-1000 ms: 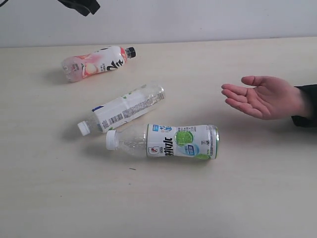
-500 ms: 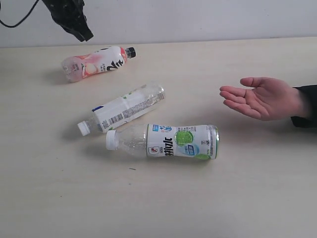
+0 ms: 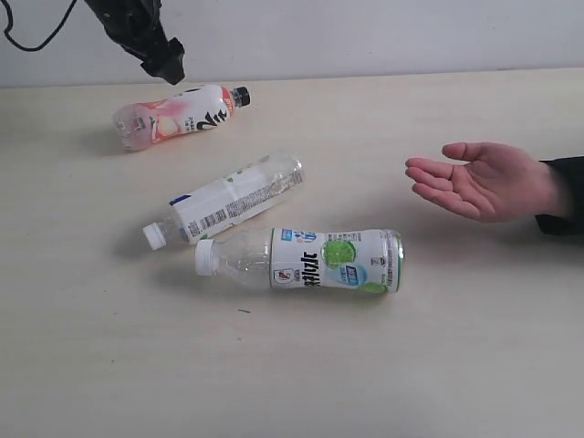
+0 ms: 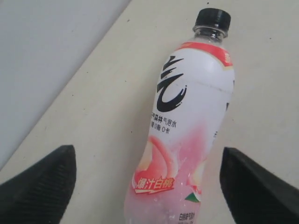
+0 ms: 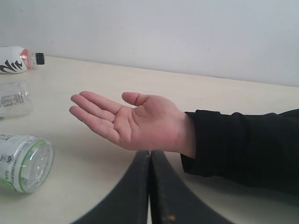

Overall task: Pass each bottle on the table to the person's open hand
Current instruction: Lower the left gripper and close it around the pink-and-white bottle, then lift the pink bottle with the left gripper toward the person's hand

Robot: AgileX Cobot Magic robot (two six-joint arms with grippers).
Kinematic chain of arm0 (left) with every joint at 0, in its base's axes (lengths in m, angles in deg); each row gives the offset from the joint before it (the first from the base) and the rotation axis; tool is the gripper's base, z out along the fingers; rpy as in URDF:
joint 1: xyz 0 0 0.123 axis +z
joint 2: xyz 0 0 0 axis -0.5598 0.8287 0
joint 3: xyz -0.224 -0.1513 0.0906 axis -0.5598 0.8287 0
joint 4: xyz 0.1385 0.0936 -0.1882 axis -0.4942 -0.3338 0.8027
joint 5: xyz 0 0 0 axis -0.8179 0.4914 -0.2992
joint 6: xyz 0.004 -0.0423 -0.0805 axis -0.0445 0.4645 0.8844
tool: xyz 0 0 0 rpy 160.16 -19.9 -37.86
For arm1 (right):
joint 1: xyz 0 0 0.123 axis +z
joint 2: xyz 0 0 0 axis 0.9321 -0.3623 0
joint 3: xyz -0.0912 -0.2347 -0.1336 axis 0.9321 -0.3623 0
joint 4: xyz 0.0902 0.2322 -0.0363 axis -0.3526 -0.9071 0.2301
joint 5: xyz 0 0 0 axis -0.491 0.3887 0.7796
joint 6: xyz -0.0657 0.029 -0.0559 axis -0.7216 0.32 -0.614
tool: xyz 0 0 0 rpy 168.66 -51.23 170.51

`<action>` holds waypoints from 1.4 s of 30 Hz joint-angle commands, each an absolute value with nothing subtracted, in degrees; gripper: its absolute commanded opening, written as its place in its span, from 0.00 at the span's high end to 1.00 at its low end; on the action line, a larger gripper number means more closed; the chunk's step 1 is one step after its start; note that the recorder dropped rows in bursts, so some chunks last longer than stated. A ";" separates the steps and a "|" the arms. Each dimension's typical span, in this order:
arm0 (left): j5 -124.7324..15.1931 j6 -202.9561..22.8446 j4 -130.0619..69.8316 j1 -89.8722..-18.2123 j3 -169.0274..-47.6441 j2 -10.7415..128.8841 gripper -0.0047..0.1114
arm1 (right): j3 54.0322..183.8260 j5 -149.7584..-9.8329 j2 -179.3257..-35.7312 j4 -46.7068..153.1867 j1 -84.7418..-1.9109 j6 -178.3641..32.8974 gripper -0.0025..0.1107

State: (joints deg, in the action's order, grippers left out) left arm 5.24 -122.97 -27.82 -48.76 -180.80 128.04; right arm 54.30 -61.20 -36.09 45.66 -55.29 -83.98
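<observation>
My left claw [image 3: 162, 64] hangs spread wide above the pink bottle [image 3: 178, 114], which lies on its side at the table's [image 3: 411, 365] far left. My right claw [image 5: 150, 158] is pressed together beside the open hand [image 3: 484, 178]. The barcode bottle [image 3: 228, 199] and lime bottle [image 3: 315, 260] lie just beside each other mid-table.

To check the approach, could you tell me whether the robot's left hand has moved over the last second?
Yes. The left hand has come down toward the unmoved pink bottle in the exterior view.
</observation>
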 commanded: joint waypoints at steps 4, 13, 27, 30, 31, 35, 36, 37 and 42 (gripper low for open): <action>8.16 -128.15 -27.97 -49.28 -181.08 127.86 0.21 | 54.03 -61.92 -35.73 45.69 -55.49 -84.17 0.98; 9.15 -130.22 -31.90 -50.09 -181.08 131.57 0.22 | 54.03 -61.92 -35.73 45.69 -55.49 -84.17 0.98; 5.19 -127.76 -36.01 -50.09 -181.08 136.93 0.22 | 54.03 -61.92 -35.73 45.69 -55.49 -84.17 0.98; 5.29 -127.90 -36.01 -50.09 -181.08 137.57 0.22 | 54.03 -61.92 -35.73 45.69 -55.49 -84.17 0.98; 5.29 -127.90 -36.01 -50.09 -181.08 137.68 0.22 | 54.03 -61.92 -35.73 45.69 -55.49 -84.17 0.98; 6.07 -127.90 -36.01 -50.09 -181.08 137.66 0.25 | 54.03 -61.92 -35.73 45.69 -55.49 -84.17 0.98; 6.21 -127.90 -36.01 -50.09 -181.08 137.66 0.29 | 54.03 -61.92 -35.73 45.69 -55.49 -84.17 0.98; 6.34 -127.90 -36.01 -50.09 -181.08 137.66 0.33 | 54.03 -61.92 -35.73 45.69 -55.49 -84.17 0.98; 6.62 -126.35 -36.01 -50.09 -181.08 137.56 0.74 | 54.03 -61.92 -35.73 45.69 -55.49 -84.17 0.98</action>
